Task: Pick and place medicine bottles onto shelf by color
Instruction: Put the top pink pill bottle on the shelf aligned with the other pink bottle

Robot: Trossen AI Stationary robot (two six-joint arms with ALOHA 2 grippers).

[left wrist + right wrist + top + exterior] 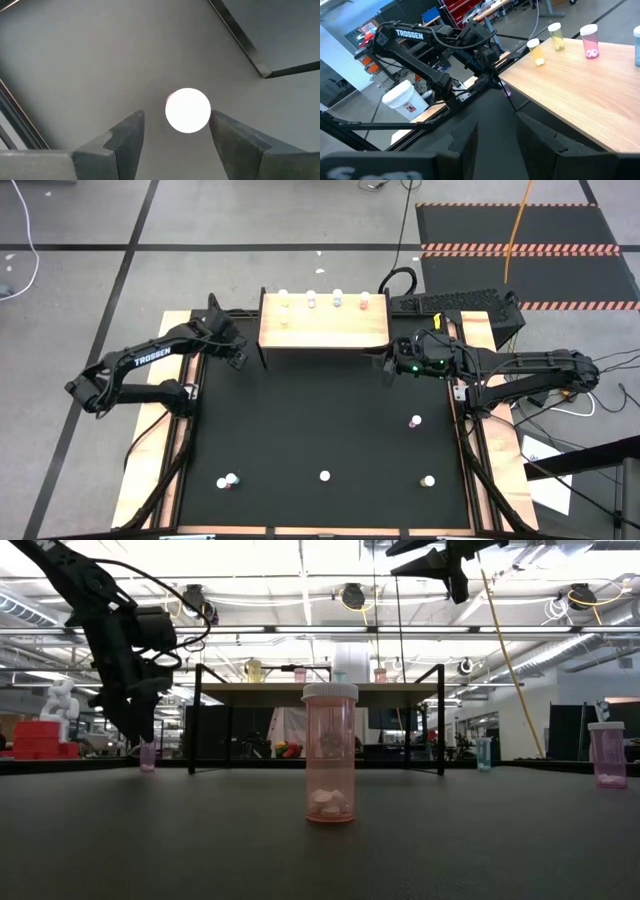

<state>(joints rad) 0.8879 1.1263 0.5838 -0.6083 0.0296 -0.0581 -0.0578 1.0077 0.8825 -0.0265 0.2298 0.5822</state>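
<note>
Pink-tinted bottle (187,110) is standing upright directly beneath the left gripper (172,131), just beside the shelf (325,332), its open jaws straddling the cap.

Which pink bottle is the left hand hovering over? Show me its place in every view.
High view: hidden beneath the left hand, just off the shelf's left end.
Low view: the pink bottle stands far left, under that hand, beside the shelf's left leg.
Left wrist view: its white cap sits centred between the open fingers.
Right wrist view: a small pink speck under the far arm, off the shelf corner.
Shared landmark: the shelf's left end.
</note>
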